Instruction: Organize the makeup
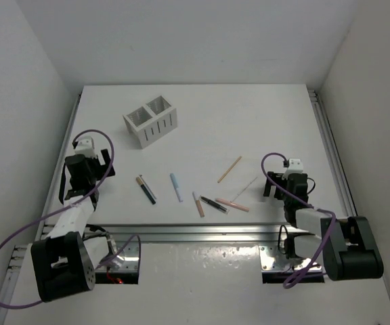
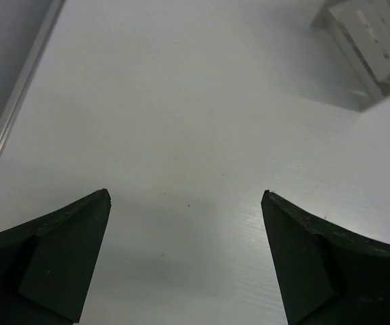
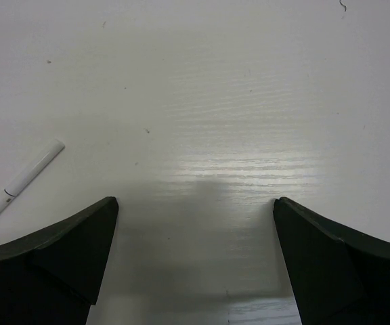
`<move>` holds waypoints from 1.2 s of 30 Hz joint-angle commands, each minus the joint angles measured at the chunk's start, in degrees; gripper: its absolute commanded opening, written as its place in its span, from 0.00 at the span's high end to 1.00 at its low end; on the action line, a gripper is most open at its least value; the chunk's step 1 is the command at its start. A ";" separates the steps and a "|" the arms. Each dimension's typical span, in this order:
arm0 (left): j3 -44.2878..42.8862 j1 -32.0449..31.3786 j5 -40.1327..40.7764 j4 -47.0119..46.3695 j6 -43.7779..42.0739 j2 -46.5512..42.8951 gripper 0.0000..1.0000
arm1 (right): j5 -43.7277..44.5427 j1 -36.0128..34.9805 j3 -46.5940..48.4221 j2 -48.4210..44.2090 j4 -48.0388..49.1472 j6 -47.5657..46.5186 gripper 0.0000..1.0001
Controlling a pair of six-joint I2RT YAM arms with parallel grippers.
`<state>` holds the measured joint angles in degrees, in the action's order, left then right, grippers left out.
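Makeup sticks (image 1: 175, 187) near front rail (image 1: 202, 232), between spread left gripper (image 2: 185, 196), right gripper (image 3: 195, 201).

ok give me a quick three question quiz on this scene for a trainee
1. True or false: the left gripper is holding a stick.
2. Which stick shows in the right wrist view? A white, B pale blue, C black.
3. How many compartments does the white box have?
Key: 1 false, the left gripper is open and empty. 2 A, the white stick lies left of the right gripper. 3 two.
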<state>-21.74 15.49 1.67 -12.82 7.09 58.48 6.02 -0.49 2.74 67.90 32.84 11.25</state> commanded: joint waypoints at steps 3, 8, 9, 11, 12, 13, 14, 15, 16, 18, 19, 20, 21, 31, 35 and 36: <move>-8.83 0.86 -19.74 9.65 -10.53 -1.26 0.00 | 0.75 0.14 5.07 1.01 -9.53 0.62 0.01; -11.04 -4.32 -13.20 10.71 -1.66 -5.65 0.00 | 3.72 0.23 13.95 -1.71 -23.94 3.07 0.00; -12.53 -5.54 -11.45 12.28 1.84 -6.44 0.00 | 5.04 0.32 14.48 -3.89 -25.09 5.43 0.00; -16.56 -6.69 -12.65 16.22 5.37 -6.45 0.00 | 4.80 0.23 15.97 -6.70 -25.54 6.16 0.00; -18.06 -6.70 -13.62 17.20 6.34 -6.45 0.00 | 4.09 0.23 16.15 -7.34 -25.37 5.90 0.00; -19.73 -6.70 -14.84 18.34 6.96 -6.45 0.00 | 3.65 0.05 17.55 -7.95 -25.54 5.20 0.00; -22.01 -6.70 -15.38 19.92 7.75 -6.45 0.00 | 3.73 -0.12 18.34 -8.65 -27.02 2.75 0.00; -24.73 -6.70 -15.38 24.38 7.76 -6.45 0.00 | 3.82 -0.47 20.53 -8.75 -28.08 1.25 0.00; -30.76 -6.17 -15.99 26.77 5.67 -5.66 0.00 | 5.21 -0.56 23.94 -7.97 -29.57 -3.38 0.00; -35.11 -6.17 -19.14 30.90 -5.95 -4.52 0.00 | 7.93 -0.56 30.17 -5.77 -38.13 -4.82 0.00; -36.17 -5.65 -22.73 31.71 -9.60 -3.47 0.00 | 10.65 -0.04 35.26 -2.02 -40.72 0.65 0.00; -36.18 -5.64 -23.37 31.72 -11.56 -3.46 0.05 | 10.68 -0.04 41.23 -0.85 -47.88 2.88 0.00; -36.18 -5.64 -22.42 32.50 -11.05 -2.24 0.12 | 6.07 0.31 43.73 0.21 -51.70 4.65 0.00; -34.76 -13.43 -3.37 43.93 16.01 9.00 0.30 | -1.82 1.46 46.10 6.70 -57.96 29.53 0.25; -35.57 -18.81 -1.24 43.93 20.32 15.32 0.34 | 5.13 -5.20 51.91 9.18 -67.54 27.52 0.26; -35.57 -18.83 -1.23 43.93 22.68 16.39 0.34 | 8.10 -5.74 52.45 9.18 -68.08 26.73 0.26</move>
<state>-55.09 -1.85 -3.29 30.81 23.14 72.25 7.57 -2.98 50.04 77.52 -29.26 36.27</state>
